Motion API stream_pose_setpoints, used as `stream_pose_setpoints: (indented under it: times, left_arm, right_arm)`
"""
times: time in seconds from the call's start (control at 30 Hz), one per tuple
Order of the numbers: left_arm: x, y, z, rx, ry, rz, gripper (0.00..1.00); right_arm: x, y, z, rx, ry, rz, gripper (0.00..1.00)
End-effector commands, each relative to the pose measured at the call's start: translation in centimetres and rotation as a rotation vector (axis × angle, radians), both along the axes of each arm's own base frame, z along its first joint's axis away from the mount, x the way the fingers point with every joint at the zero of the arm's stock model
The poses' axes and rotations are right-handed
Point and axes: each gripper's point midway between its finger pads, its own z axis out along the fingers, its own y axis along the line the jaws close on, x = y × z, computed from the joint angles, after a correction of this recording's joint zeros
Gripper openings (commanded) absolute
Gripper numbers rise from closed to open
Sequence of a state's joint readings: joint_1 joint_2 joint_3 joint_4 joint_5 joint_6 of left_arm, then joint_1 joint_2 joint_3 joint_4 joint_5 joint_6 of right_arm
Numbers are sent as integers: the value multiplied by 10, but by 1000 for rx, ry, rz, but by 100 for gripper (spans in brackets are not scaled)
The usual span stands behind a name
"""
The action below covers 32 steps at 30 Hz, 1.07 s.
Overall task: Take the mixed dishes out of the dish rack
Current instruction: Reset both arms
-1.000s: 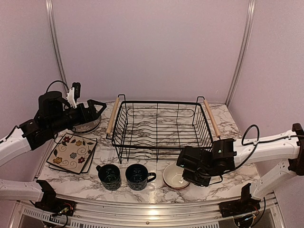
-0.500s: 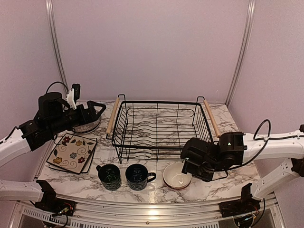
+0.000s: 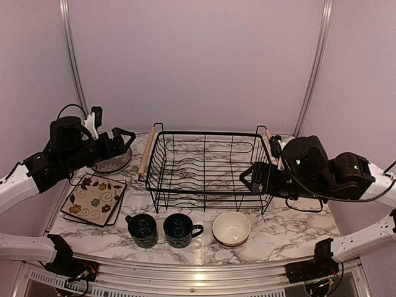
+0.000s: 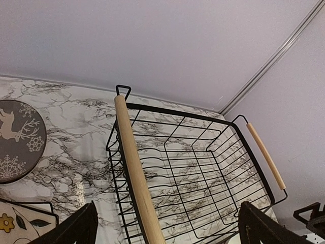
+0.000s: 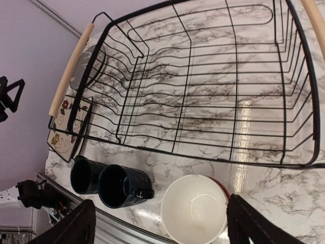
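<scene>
Both our arms are hovering with jaws spread wide, gripping nothing.
We are reaching the left arm (image 3: 37, 170) in from the left side, its left gripper (image 3: 122, 139) pointing toward the middle, with its fingers (image 4: 84, 230) sitting far apart in the wrist view's lower corners. We are holding the right arm (image 3: 346, 179) folded on the right, its right gripper (image 3: 247, 179) pointing leftward and slightly down, fingers (image 5: 254, 229) equally spread.

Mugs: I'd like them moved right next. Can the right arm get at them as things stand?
Probably yes. The right gripper hangs open by the rack; the mugs stand uncovered on the table, with only the low bowl between.
</scene>
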<state>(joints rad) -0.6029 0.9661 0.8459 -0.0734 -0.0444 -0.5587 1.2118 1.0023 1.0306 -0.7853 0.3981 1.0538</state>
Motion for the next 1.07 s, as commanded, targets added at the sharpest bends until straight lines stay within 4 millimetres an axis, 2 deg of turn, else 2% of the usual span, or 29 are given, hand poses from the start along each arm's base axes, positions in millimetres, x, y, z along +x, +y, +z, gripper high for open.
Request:
stream_pose_setpoints:
  times: [0.0, 0.1, 0.17, 0.27, 0.37, 0.5, 0.63, 0.7, 0.83, 1.03]
  left_arm:
    - [3, 11, 33, -3, -49, 55, 99]
    - [3, 15, 49, 1, -69, 71, 99]
    - [2, 20, 62, 8, -87, 84, 99]
    - [-2, 30, 90, 26, -134, 113, 99]
    - [-11, 46, 125, 32, -211, 153, 99]
    - [-29, 71, 173, 27, -334, 217, 99]
    - [-48, 101, 210, 11, -440, 307, 99]
    - [-58, 113, 225, -1, -488, 340, 99]
    - [-76, 131, 249, -25, -565, 385, 99]
    - [-83, 145, 255, -14, -587, 441, 99]
  right_arm:
    - [53, -20, 78, -33, -286, -58, 90]
    - [82, -41, 112, -92, -422, -125, 98]
    - [96, -49, 136, -118, -508, -149, 99]
    - [110, -58, 171, -162, -617, -175, 99]
    - [114, -69, 207, -216, -715, -218, 98]
    - [108, -83, 257, -237, -850, -244, 98]
    - [92, -101, 301, -218, -978, -262, 99]
    - [82, -112, 317, -190, -1025, -277, 99]
    - [66, -129, 337, -141, -1096, -306, 99]
    - [55, -138, 346, -107, -1161, -316, 99]
